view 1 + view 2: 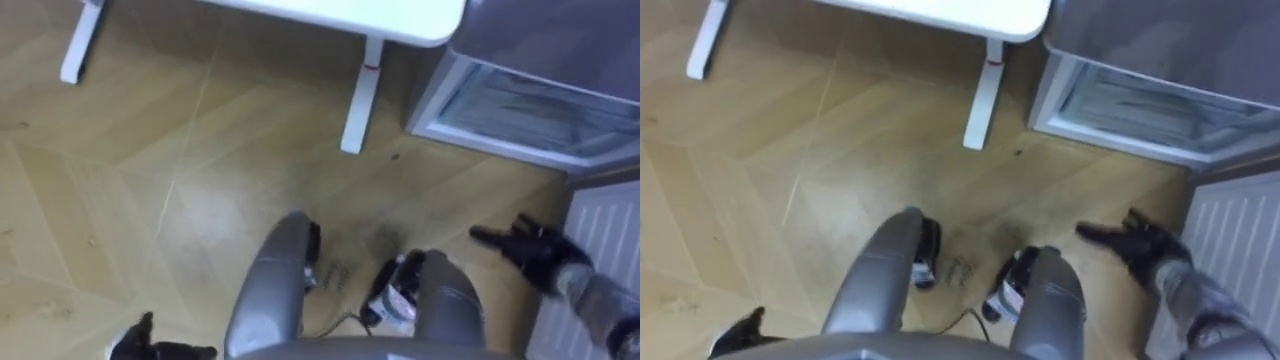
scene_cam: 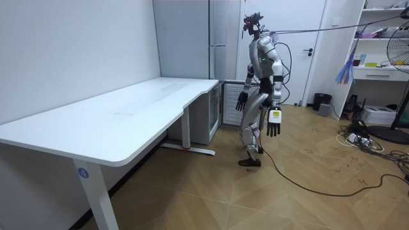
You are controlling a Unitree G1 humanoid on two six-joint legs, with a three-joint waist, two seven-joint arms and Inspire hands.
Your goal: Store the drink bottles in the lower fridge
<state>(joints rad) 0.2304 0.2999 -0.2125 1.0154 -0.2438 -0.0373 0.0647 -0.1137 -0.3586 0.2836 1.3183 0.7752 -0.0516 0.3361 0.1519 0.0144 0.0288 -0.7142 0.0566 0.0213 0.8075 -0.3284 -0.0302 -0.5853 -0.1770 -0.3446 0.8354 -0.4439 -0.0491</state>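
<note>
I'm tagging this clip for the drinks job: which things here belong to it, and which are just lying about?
Job: lower fridge, ahead on the robot's right; right hand and left hand, both open and empty.
Just about: white desk, black bin, floor cables, shelf unit.
</note>
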